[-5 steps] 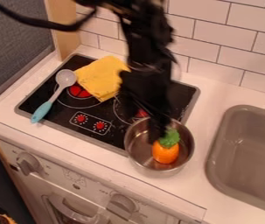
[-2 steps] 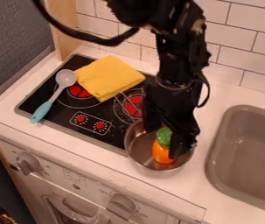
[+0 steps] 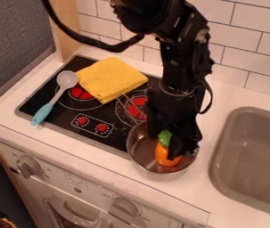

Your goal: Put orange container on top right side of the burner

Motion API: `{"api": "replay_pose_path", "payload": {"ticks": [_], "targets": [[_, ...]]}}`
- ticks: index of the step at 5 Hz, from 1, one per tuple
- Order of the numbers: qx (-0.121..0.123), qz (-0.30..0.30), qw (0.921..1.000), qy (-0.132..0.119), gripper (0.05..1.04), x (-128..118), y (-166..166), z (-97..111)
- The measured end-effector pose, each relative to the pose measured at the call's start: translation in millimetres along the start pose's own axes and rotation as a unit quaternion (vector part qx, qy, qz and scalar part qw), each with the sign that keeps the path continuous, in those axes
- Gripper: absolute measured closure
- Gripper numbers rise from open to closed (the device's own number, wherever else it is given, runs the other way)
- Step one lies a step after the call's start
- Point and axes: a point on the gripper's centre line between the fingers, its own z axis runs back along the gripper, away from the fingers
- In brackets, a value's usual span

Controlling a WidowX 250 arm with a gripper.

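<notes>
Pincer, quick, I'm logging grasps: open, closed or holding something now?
Pincer: at the orange, green-topped thing in the pot; open or closed cannot be told.

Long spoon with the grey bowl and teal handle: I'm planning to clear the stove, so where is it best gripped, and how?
Probably by the slim teal handle, from above, closing across its width: it lies flat on the black stovetop, while the wider round bowl sits beside the yellow cloth.
</notes>
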Motion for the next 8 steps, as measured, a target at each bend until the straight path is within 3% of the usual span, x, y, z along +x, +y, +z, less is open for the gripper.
{"api": "replay_pose_path", "payload": {"ticks": [1,2,4,5,6,7,8], "targets": [[0.006,0.0,1.0,0.003,0.484,-1,2,0],[0.005,-0.001,1.0,0.008,0.484,-3,2,2],[0.006,0.014,0.9996,-0.025,0.484,3,21,60],[0.027,0.052,0.9981,-0.019,0.485,22,45,76],[0.032,0.109,0.9935,0.008,0.484,42,78,57],[0.029,0.142,0.9887,0.039,0.485,52,100,21],[0.015,0.174,0.9828,0.059,0.484,52,113,-6]]}}
